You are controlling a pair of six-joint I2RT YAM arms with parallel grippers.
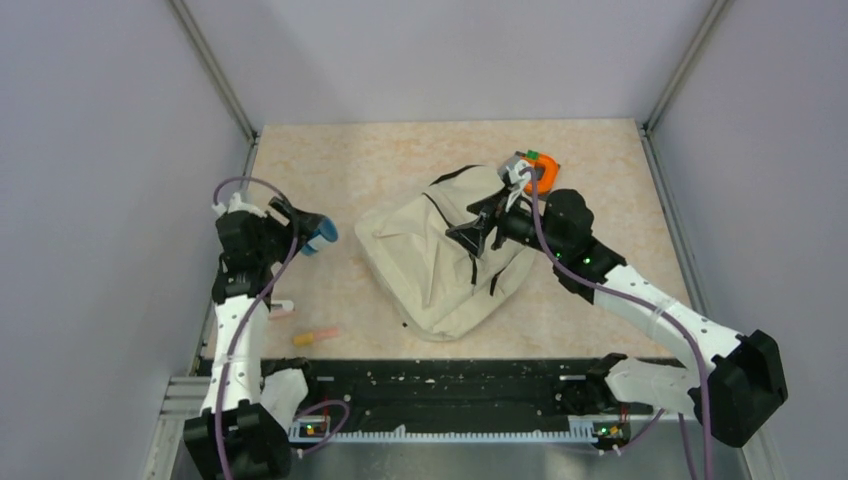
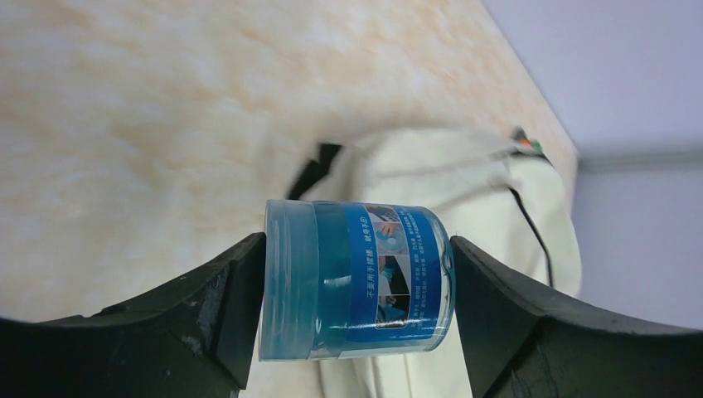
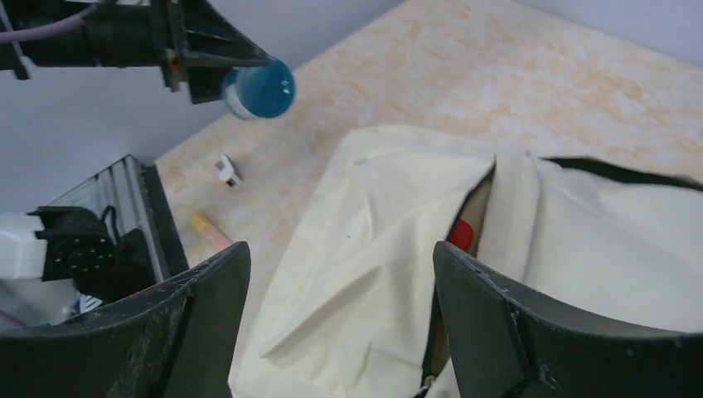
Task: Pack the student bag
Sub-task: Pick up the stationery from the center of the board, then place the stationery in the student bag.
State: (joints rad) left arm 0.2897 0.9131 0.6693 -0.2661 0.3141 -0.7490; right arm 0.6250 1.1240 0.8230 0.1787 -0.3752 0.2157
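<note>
Nearest, a slim yellow-and-pink pen (image 1: pixel 315 335) is lying on the mottled beige table (image 1: pixel 350 165); the left gripper (image 1: pixel 308 231) is clamping a translucent blue cylindrical jar (image 2: pixel 332 282) (glossy printed label) end to end; mid-table, the soft cream student bag (image 1: pixel 430 270) is lying crumpled, its opening gaping beneath the right gripper (image 3: pixel 340 282), whose fingers are standing spread apart; an orange object (image 1: pixel 543 172) is sitting just beyond.

The jar (image 1: pixel 321 234) is left of the student bag (image 1: pixel 440 265), the tape measure (image 1: pixel 541 170) behind it.
</note>
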